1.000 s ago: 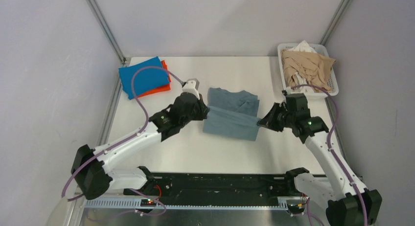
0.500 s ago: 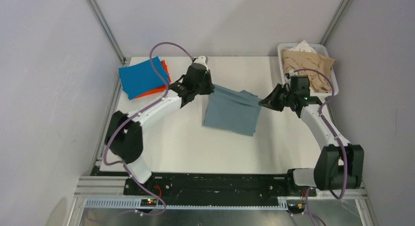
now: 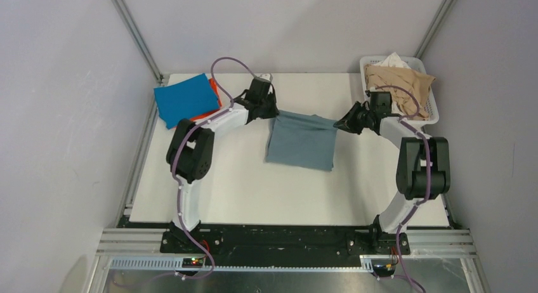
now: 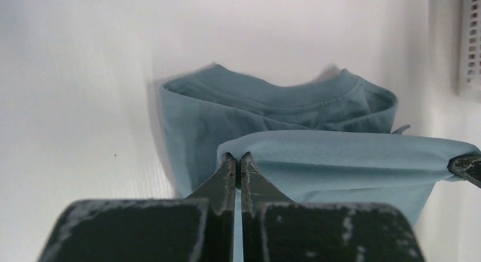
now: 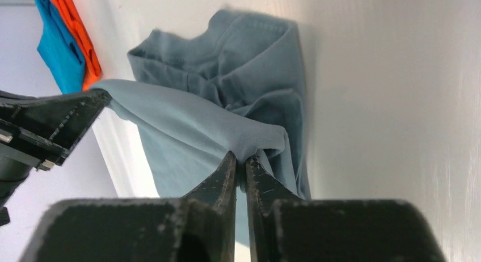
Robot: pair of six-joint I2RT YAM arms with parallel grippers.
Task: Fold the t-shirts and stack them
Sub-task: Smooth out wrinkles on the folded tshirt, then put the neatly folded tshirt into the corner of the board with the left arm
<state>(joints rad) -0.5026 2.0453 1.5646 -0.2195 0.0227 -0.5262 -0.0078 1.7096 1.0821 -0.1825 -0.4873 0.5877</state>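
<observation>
In the middle of the table (image 3: 241,191) lies the grey-blue shirt (image 3: 301,144), its top layer stretched between both grippers. The left gripper (image 3: 274,113) is clamped on the far-left corner and the right gripper (image 3: 341,124) on the far-right corner. That edge seems lifted off the layers beneath. At far left the blue shirt (image 3: 186,99) lies on the orange shirt (image 3: 216,90). A basket (image 3: 434,112) of beige clothes (image 3: 400,84) stands far right.

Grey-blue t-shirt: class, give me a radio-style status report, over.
Both shut on grey-blue t-shirt: left gripper at its far-left corner, right gripper at far-right. Edge held taut off the table. Nothing in the way.
</observation>
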